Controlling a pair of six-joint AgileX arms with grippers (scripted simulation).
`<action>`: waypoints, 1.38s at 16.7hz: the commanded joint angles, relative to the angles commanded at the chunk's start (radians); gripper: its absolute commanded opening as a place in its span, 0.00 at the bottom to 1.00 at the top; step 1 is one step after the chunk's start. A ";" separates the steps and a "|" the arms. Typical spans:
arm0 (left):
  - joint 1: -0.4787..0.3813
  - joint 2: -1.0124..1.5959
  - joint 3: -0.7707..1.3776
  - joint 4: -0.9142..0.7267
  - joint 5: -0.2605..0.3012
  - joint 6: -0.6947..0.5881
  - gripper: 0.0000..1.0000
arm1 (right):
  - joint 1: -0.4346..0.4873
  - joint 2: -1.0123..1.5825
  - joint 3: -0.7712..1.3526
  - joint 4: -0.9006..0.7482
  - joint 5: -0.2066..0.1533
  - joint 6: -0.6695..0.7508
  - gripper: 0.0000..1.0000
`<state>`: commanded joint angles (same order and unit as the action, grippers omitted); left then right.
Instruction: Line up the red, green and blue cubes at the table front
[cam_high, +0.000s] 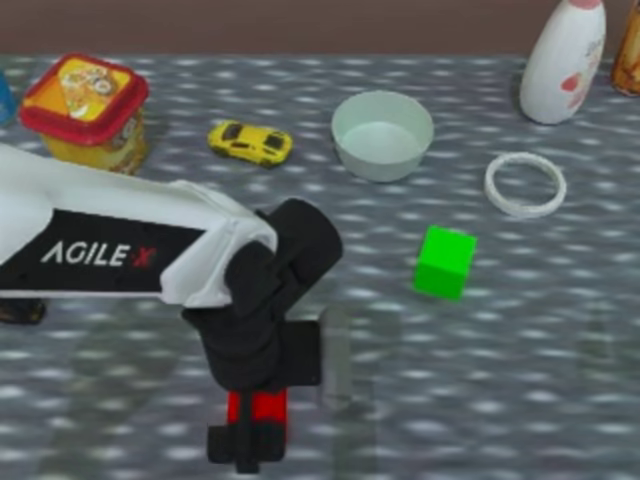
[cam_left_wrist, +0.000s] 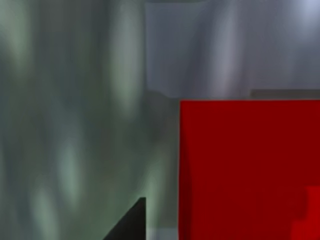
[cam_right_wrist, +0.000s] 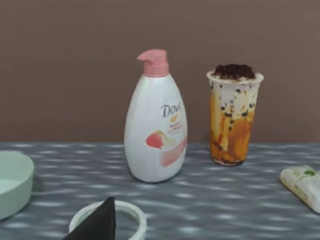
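At the tabletop's front edge, my left gripper (cam_high: 247, 440) points down with its jaws closed on the small bright red matte cube (cam_high: 257, 407), which fills the lower right of the left wrist view. The bright green cube (cam_high: 445, 262) sits on the flecked grey tabletop (cam_high: 520, 380), well apart to the right and farther back from my jaws.

red cube (cam_high: 259, 405) mostly hidden under left arm | blue cube unseen | right arm out of top view
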<state>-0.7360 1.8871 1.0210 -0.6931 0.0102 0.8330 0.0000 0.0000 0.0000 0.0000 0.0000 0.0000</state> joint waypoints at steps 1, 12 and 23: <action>0.000 0.000 0.000 0.000 0.000 0.000 1.00 | 0.000 0.000 0.000 0.000 0.000 0.000 1.00; 0.008 -0.034 0.043 -0.075 0.000 -0.001 1.00 | 0.000 0.000 0.000 0.000 0.000 0.000 1.00; 0.016 -0.128 0.142 -0.273 0.000 -0.002 1.00 | 0.000 0.000 0.000 0.000 0.000 0.000 1.00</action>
<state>-0.7196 1.7591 1.1633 -0.9664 0.0098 0.8315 0.0000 0.0000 0.0000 0.0000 0.0000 0.0000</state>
